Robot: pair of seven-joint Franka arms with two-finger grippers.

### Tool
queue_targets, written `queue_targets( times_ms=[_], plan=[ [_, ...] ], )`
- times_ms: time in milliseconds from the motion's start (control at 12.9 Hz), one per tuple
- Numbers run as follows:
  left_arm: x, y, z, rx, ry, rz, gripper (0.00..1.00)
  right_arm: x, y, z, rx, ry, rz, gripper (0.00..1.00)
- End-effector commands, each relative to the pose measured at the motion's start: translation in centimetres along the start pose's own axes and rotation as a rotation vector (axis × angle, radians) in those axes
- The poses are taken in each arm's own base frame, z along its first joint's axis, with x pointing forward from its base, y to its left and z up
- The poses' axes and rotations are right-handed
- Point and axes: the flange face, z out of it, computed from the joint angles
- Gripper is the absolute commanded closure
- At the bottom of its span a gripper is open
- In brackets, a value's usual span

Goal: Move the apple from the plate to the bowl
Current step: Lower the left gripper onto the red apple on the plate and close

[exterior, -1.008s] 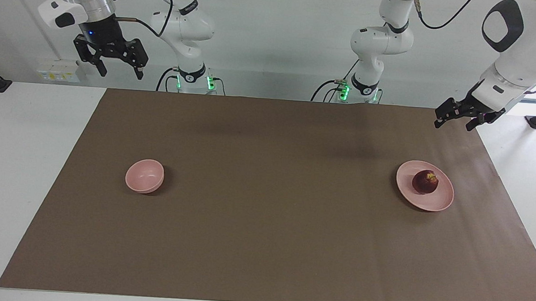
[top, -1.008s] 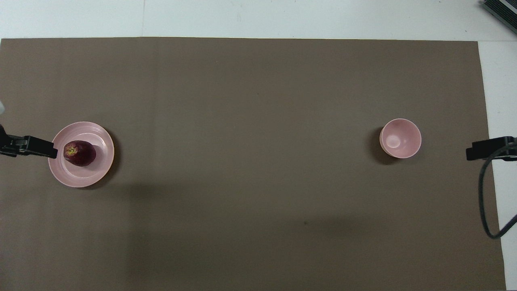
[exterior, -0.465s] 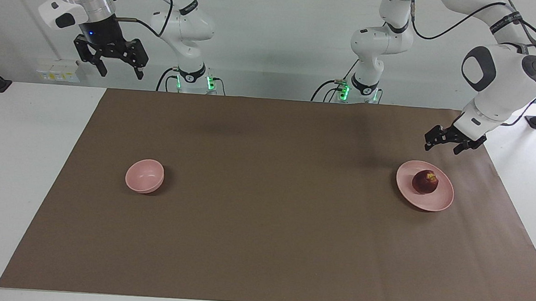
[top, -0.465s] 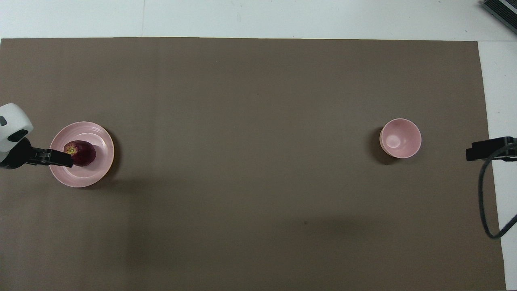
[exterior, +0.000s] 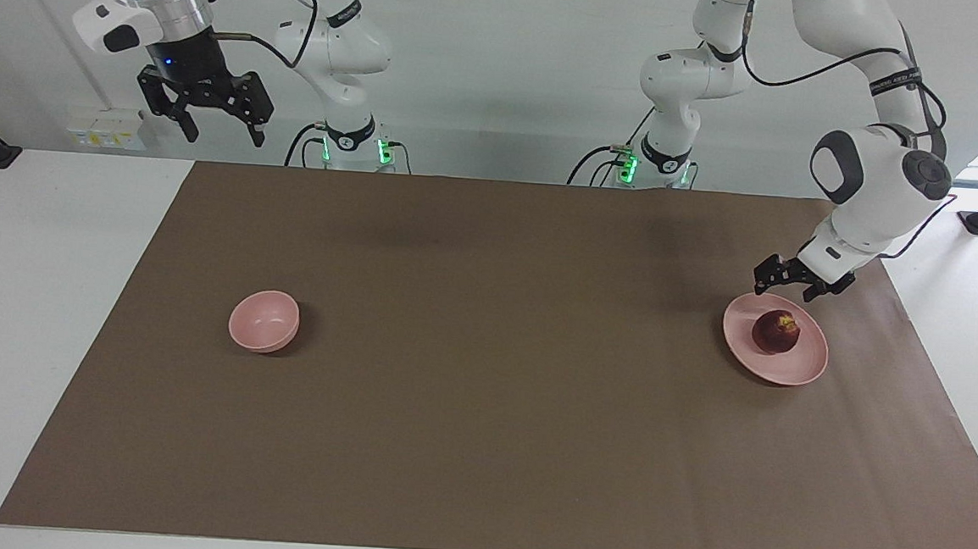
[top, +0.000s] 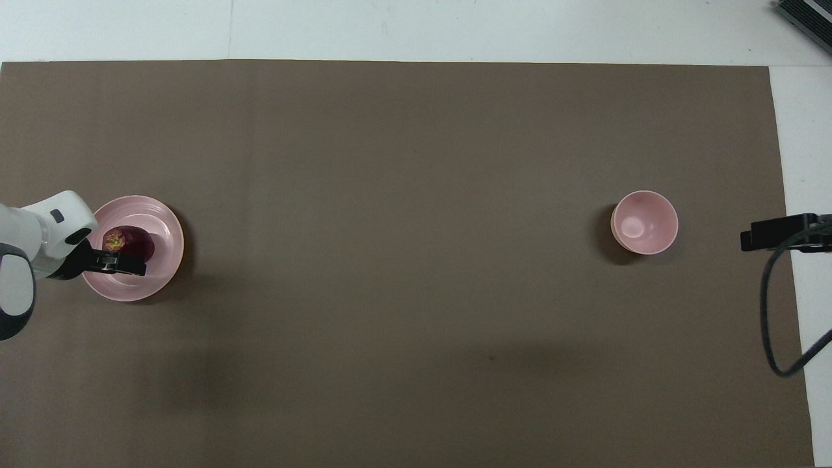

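A small dark red apple (exterior: 776, 333) (top: 132, 241) lies on the wide pale pink plate (exterior: 789, 373) (top: 162, 221) toward the left arm's end of the table. My left gripper (exterior: 785, 289) (top: 123, 263) hangs open just over the plate's rim, pointing down and apart from the apple. The small pink bowl (exterior: 264, 321) (top: 644, 222) stands with nothing in it toward the right arm's end. High over that end's table edge, my right gripper (exterior: 222, 133) (top: 773, 233) waits open and holds nothing.
A brown mat (exterior: 481, 410) covers most of the white table, and both dishes stand on it. A black cable (top: 773, 312) loops down from the right arm. A dark device corner (top: 806, 16) shows at the table's farthest edge.
The left arm has swung down and in, bringing its open gripper from beside the mat's edge to just over the plate. The right gripper shifted only slightly. Apple, plate and bowl have not moved.
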Motion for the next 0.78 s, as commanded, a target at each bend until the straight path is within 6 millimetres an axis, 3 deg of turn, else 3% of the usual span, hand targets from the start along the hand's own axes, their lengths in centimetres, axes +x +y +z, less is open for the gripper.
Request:
queue_targets(
  times_ms=[0, 155, 388, 698],
  plan=[
    [0.9, -0.4, 2.5, 0.005, 0.042, 0.019, 0.00, -0.4, 0.0, 0.2, 0.026, 0.007, 0.011, 0.00],
    [1.9, -0.3, 3.0, 0.016, 0.075, 0.022, 0.00, -0.4, 0.0, 0.2, 0.026, 0.005, 0.012, 0.00],
    [3.4, -0.6, 2.3, 0.020, 0.095, 0.022, 0.00, -0.4, 0.0, 0.2, 0.028, 0.007, 0.012, 0.00],
    [3.7, -0.8, 1.9, 0.021, 0.098, 0.024, 0.00, -0.4, 0.0, 0.3, 0.027, 0.002, 0.014, 0.00]
  ],
)
